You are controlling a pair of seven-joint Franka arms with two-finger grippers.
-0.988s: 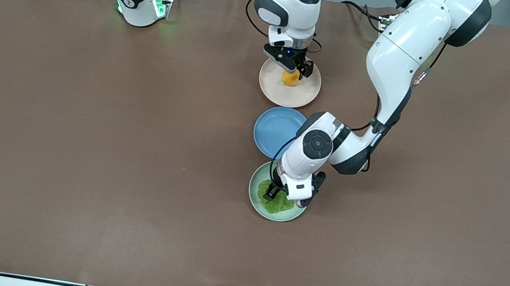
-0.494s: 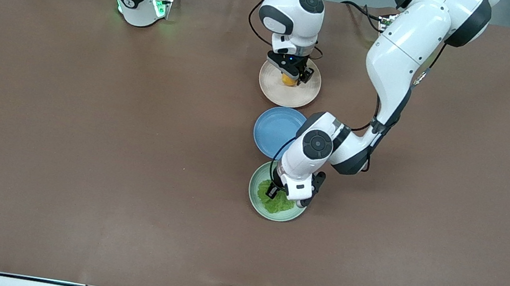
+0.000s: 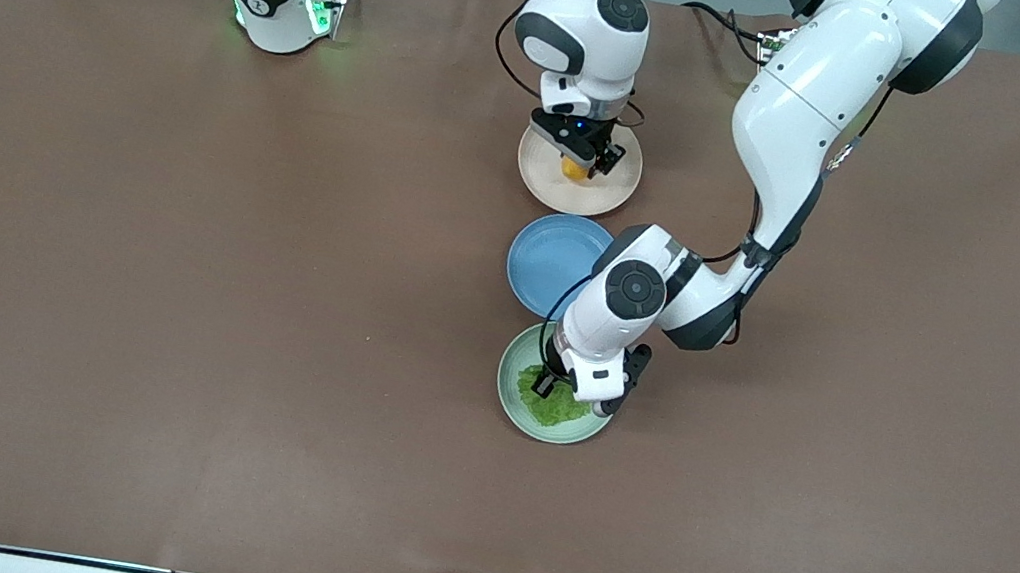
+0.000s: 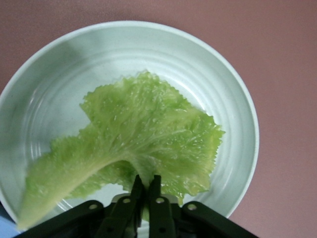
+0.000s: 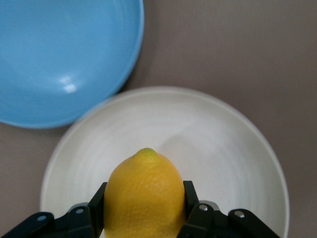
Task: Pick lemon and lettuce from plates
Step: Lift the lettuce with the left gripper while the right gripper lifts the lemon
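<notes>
Wrist views reveal fingers (image 4: pixel 151 201) pinching lettuce (image 4: pixel 143 136), lemon (image 5: pixel 144 196).

The right gripper (image 3: pixel 578 157) pointed down, fingers clamped on the lemon (image 5: pixel 144 194). The left gripper (image 4: pixel 145 194) pinched the lettuce (image 4: pixel 133 148) stem.

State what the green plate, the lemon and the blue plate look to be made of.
Green plate: glazed ceramic or melamine, with ridged rings and soft sheen. Lemon: possibly plastic, its skin finely dimpled. Blue plate: glossy, bright highlights; ceramic or plastic.
</notes>
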